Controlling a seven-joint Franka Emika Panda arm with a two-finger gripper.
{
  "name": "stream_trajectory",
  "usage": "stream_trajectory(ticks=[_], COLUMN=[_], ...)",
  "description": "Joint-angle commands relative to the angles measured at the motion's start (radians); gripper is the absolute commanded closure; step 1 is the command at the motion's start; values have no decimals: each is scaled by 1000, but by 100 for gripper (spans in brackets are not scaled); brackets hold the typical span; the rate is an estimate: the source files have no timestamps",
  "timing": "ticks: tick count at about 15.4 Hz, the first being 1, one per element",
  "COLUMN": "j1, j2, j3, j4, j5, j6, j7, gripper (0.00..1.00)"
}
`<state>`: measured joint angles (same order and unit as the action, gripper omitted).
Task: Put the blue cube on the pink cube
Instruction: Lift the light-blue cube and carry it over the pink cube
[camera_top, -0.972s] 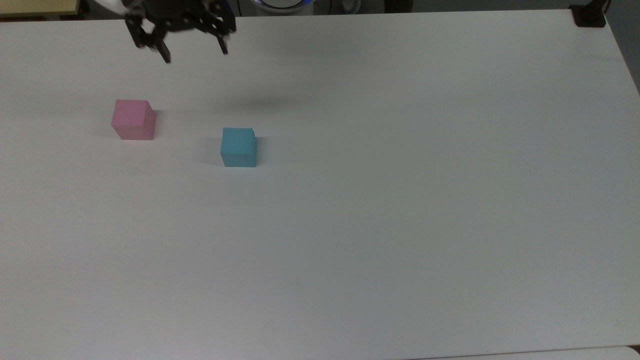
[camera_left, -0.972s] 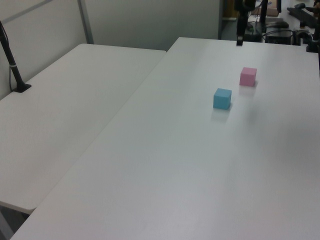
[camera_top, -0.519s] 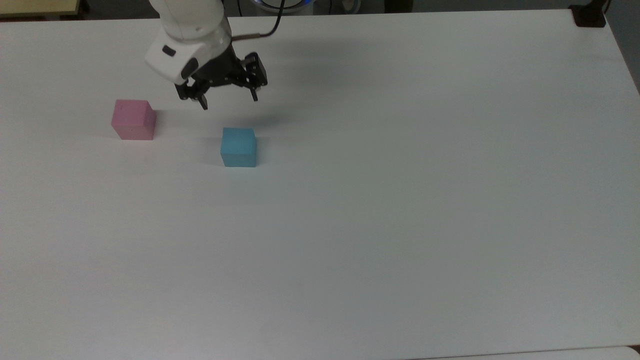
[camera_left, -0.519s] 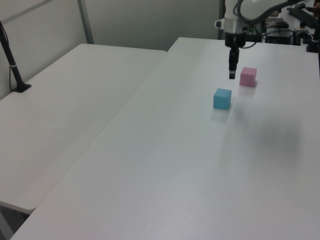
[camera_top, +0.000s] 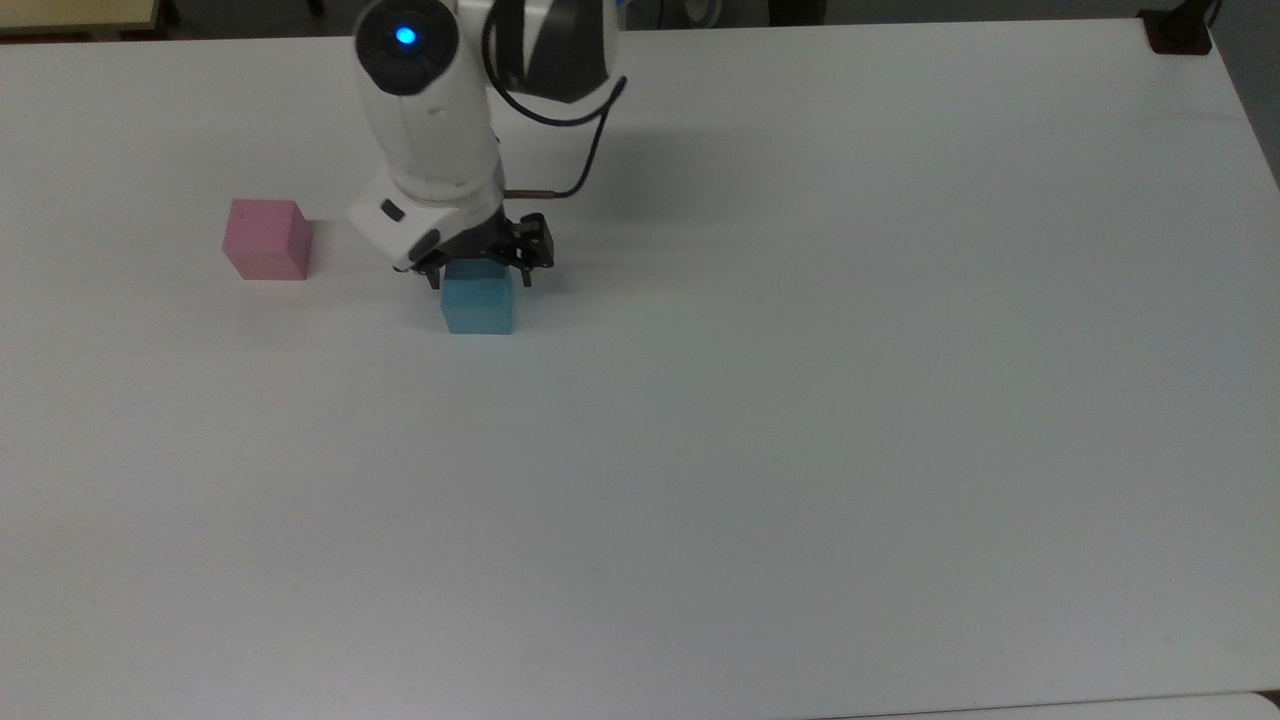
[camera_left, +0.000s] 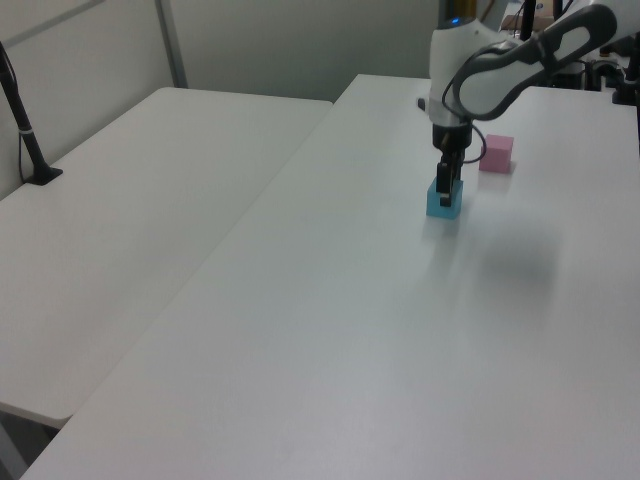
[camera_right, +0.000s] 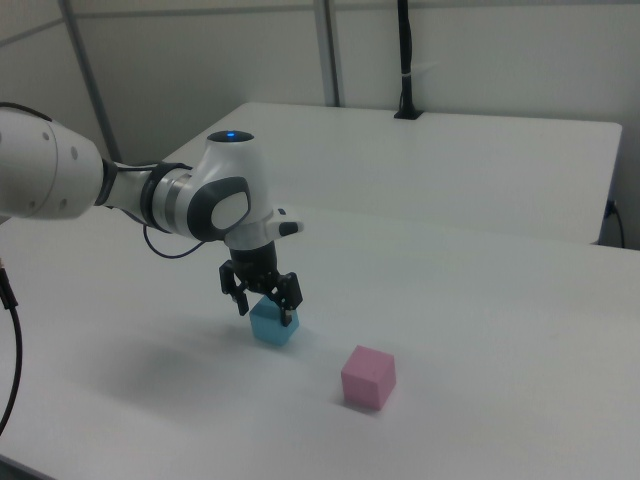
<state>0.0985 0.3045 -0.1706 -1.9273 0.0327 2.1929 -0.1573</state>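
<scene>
The small light-blue matte cube (camera_top: 477, 304) sits on the white bench (camera_top: 800, 400) in the upper left of the top view, with the small pale-pink matte cube (camera_top: 266, 239) well apart from it toward the top view's left. The black two-finger hand (camera_top: 478, 275) of the white arm (camera_top: 430, 120) is lowered over the blue cube, its fingers spread wide on either side of the cube's top, not yet closed on it. In the right view the hand (camera_right: 265, 300) straddles the blue cube (camera_right: 272, 324), the pink cube (camera_right: 368, 377) at lower right.
</scene>
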Motion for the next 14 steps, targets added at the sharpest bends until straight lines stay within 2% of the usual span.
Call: stream_trajectory(ticks=[1, 2, 3, 6, 8, 11, 14], j1=[18, 12, 0, -48, -139, -210, -215], j2=[-4, -13, -36, -119, -178, -183, -176], j3=[-6, -4, -6, -16, -20, -38, -99], j4=[-9, -7, -7, 22, 42, 44, 39], j5=[-34, -34, -33, -34, -34, -39, -73], j6=[28, 24, 18, -111, -214, -206, -151], j7=[50, 50, 42, 6, -146, -264, -304], gripper=[44, 50, 53, 55, 55, 55, 55])
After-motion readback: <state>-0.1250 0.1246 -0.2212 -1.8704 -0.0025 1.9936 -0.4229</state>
